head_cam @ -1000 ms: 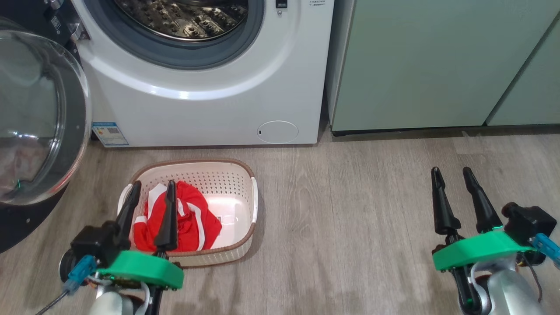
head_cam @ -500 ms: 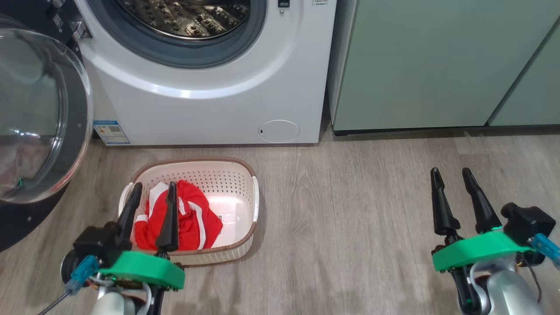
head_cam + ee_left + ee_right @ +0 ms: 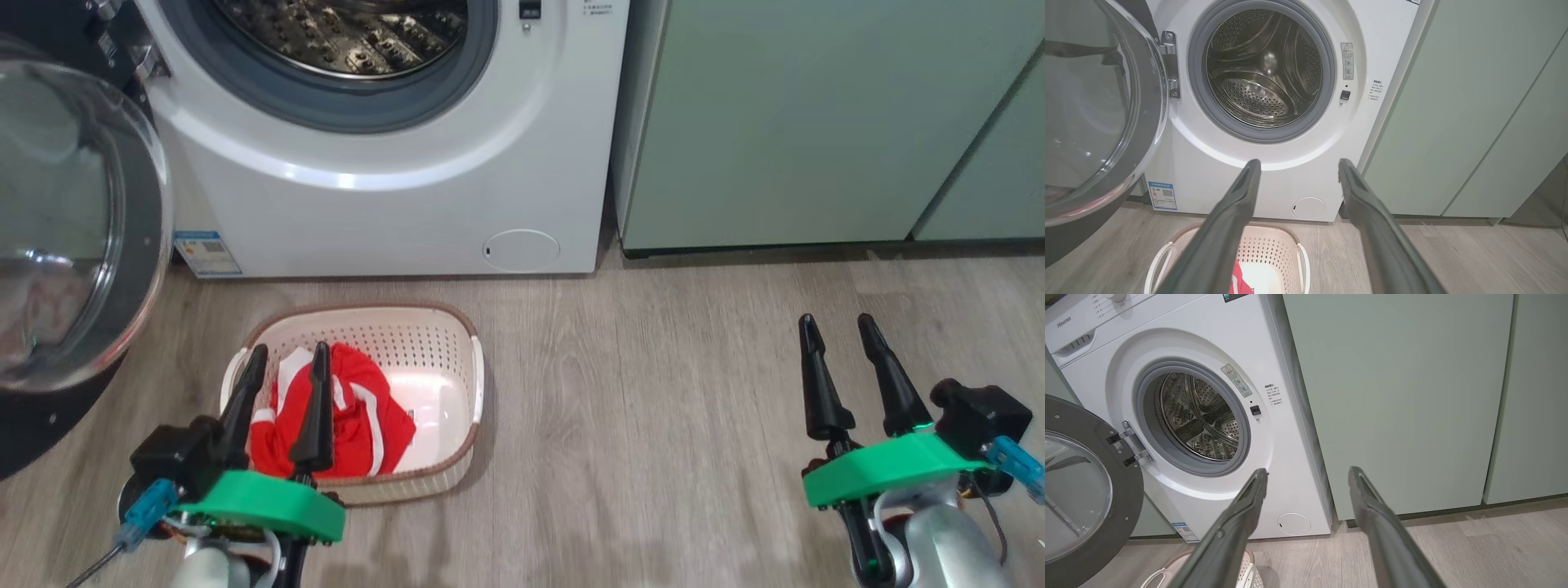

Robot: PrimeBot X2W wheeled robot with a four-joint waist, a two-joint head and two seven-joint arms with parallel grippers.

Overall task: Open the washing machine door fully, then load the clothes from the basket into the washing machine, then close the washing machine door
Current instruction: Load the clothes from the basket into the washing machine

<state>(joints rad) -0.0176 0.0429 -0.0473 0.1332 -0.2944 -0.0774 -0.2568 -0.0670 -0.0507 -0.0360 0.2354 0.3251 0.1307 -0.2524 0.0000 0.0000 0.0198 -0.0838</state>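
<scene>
The white washing machine [image 3: 384, 204] stands ahead with its steel drum [image 3: 1265, 69] exposed. Its round glass washing machine door [image 3: 73, 229] is swung wide open to the left on its hinge [image 3: 1169, 65]. The cream basket [image 3: 457, 327] sits on the floor before the machine, with the red, white-striped clothes [image 3: 359, 408] in its left half. My left gripper [image 3: 290, 349] hovers open above the basket's near left part, over the clothes, holding nothing. Far to the right my right gripper [image 3: 835, 320] stands open over bare floor.
Pale green cabinets [image 3: 816, 122] adjoin the machine on the right. A small round white flap [image 3: 520, 248] sits low on the machine's front. Wood-look floor [image 3: 653, 408] stretches between basket and right gripper. The open door's black rim [image 3: 1126, 506] juts out at the left.
The head view has shifted a little, so the whole scene sits slightly lower. Both grippers remain open in the same places, and the clothes still lie in the basket.
</scene>
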